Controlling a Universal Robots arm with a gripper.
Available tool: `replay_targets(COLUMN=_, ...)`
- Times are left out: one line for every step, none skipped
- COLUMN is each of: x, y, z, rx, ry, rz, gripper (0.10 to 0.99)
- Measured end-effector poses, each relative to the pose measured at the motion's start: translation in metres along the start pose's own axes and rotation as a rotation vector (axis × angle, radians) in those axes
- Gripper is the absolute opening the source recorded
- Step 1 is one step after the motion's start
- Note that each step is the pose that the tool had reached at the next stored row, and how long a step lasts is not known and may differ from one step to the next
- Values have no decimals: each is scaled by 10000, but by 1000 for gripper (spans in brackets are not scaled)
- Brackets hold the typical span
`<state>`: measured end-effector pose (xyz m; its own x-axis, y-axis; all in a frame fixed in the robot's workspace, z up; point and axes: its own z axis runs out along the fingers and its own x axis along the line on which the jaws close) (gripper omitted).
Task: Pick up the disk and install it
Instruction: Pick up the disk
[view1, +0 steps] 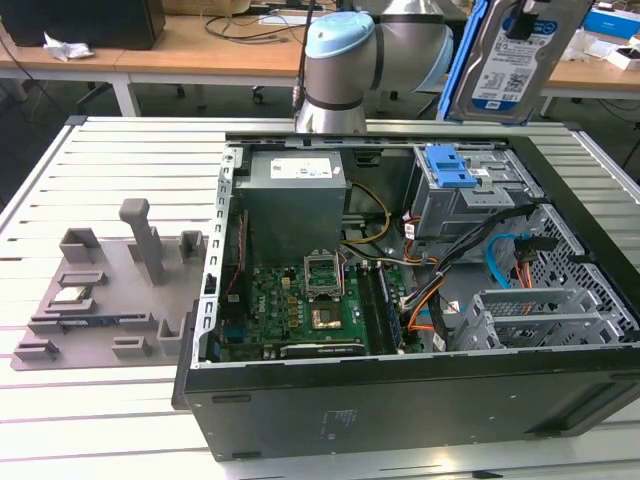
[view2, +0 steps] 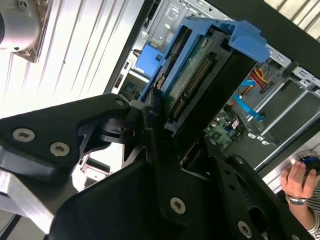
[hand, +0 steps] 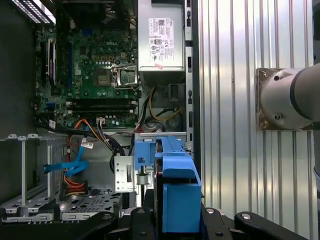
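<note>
High above the open computer case (view1: 400, 400), one disk (view1: 510, 55) in its blue carrier is clamped between the two black fingers (view2: 155, 145) of the single claw (view2: 175, 130). One blue latch (view1: 448, 165) tops the drive cage (view1: 480, 200) inside. One grey fixture plate (view1: 90, 320) lies on the slatted tabletop (view1: 100, 420) beside the case.

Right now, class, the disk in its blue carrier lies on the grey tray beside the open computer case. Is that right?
No. The disk is off the grey tray: the gripper holds it above the open computer case, as the exterior and second wrist views show.
</note>
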<state>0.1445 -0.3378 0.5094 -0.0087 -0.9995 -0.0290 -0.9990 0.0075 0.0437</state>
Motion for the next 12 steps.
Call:
replay_targets(x=0, y=-51, z=-2, rx=-5, ry=0, rz=1, gripper=361)
replay_targets(x=0, y=-79, z=-3, rx=-8, ry=0, rz=1, gripper=361)
replay_targets(x=-1, y=-112, z=-5, rx=-12, ry=0, rz=0, gripper=361)
replay_targets(x=-1, y=-137, z=-6, rx=-14, ry=1, rz=0, gripper=361)
replay_targets(x=-1, y=-171, z=-7, rx=-18, ry=0, rz=1, gripper=361)
replay_targets(x=-2, y=-214, z=-9, rx=-22, ry=0, rz=1, gripper=361)
replay_targets(x=-3, y=-284, z=-13, rx=-29, ry=1, rz=1, gripper=361)
replay_targets(x=-3, y=-318, z=-14, rx=-33, ry=0, rz=1, gripper=361)
replay_targets(x=-3, y=-343, z=-15, rx=-35, ry=0, rz=1, gripper=361)
replay_targets(x=-3, y=-373, z=-16, rx=-39, ry=0, rz=2, gripper=361)
replay_targets(x=-3, y=-384, z=-17, rx=-40, ry=0, rz=1, gripper=361)
replay_targets(x=-4, y=-390, z=-16, rx=-40, ry=-1, rz=1, gripper=361)
